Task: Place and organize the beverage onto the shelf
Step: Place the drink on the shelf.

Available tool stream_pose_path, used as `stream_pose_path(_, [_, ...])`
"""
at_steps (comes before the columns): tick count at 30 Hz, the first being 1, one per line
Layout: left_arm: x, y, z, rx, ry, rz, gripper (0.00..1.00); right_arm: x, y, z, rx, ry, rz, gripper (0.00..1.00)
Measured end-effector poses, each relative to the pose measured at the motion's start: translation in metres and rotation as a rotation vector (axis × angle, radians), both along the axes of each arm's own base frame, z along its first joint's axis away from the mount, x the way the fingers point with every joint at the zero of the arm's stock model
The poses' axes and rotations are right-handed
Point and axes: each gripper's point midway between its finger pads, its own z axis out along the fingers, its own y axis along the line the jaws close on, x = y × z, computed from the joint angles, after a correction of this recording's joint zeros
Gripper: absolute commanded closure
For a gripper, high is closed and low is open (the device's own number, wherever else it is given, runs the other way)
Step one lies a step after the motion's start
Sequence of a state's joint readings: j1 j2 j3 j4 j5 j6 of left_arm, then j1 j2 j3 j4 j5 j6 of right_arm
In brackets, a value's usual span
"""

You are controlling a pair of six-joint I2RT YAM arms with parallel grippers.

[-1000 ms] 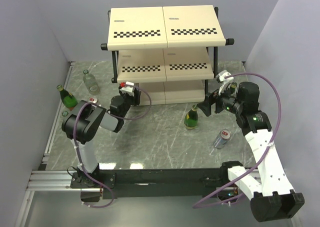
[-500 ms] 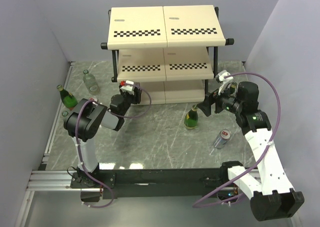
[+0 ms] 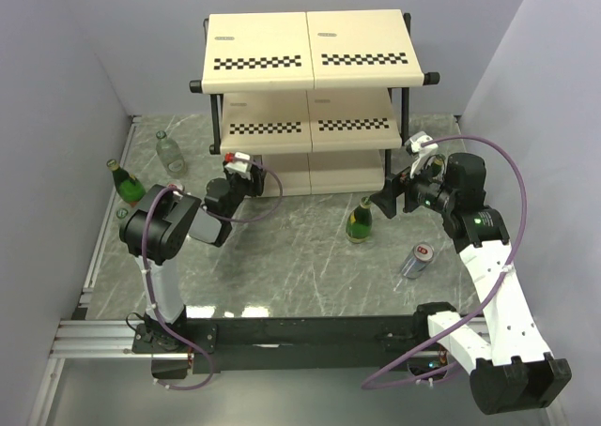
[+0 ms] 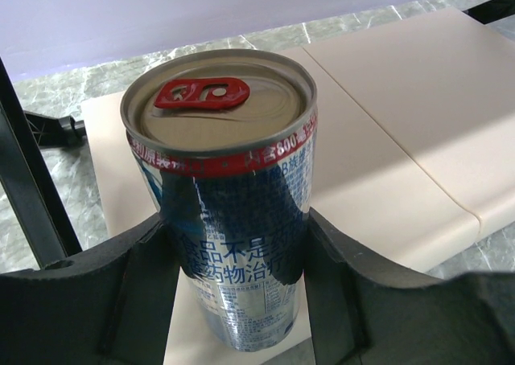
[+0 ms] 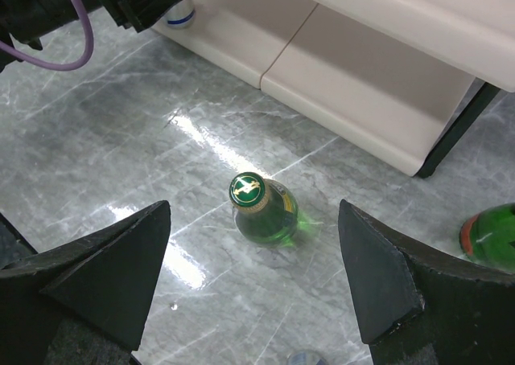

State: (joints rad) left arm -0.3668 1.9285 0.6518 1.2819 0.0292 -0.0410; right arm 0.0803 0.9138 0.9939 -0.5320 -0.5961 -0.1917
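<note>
The shelf (image 3: pixel 310 41) stands at the back, cream boards with checkered front strips. My left gripper (image 3: pixel 231 171) is at the left front of its lowest board (image 4: pixel 378 164), shut on an upright blue-and-silver can (image 4: pixel 233 212) with a red tab. The can's base is at the board's front edge; I cannot tell if it rests there. My right gripper (image 3: pixel 387 201) is open and empty, hovering over an upright green bottle (image 3: pixel 359 221). In the right wrist view the bottle (image 5: pixel 261 208) stands between and beyond the fingers.
A silver can (image 3: pixel 416 260) stands on the marble floor at the right. At the left stand a green bottle (image 3: pixel 125 183), a clear bottle (image 3: pixel 170 151) and a small can (image 3: pixel 174 188). Another green bottle (image 5: pixel 491 236) shows at the right wrist view's edge.
</note>
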Motion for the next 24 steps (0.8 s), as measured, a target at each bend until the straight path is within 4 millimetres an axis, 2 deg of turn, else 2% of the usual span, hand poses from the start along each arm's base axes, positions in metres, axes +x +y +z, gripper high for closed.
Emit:
stream_pose_path(4, [-0.0022,0.0016,-0.0008,-0.006,-0.001,0.002,0.70,-0.0001,0.0000,-0.0001,0.000,0.000,0.000,0.09])
stream_pose_path(10, [-0.0030,0.0040,-0.0005,-0.008,-0.006,0.010,0.52,-0.0001,0.0000,-0.0001,0.000,0.000,0.000,0.09])
stream_pose_path(12, [-0.0037,0.0045,-0.0009,-0.009,-0.006,0.012,0.49,-0.0001,0.0001,0.0000,0.000,0.000,0.001,0.09])
stream_pose_path(16, [-0.0040,0.0052,-0.0008,-0.009,-0.008,0.014,0.35,-0.0005,0.0008,0.0001,0.002,0.000,0.005,0.09])
stream_pose_path(24, [-0.0052,0.0072,-0.0038,-0.007,0.001,0.023,0.34,-0.0016,0.0024,0.0006,0.007,0.001,0.015,0.09])
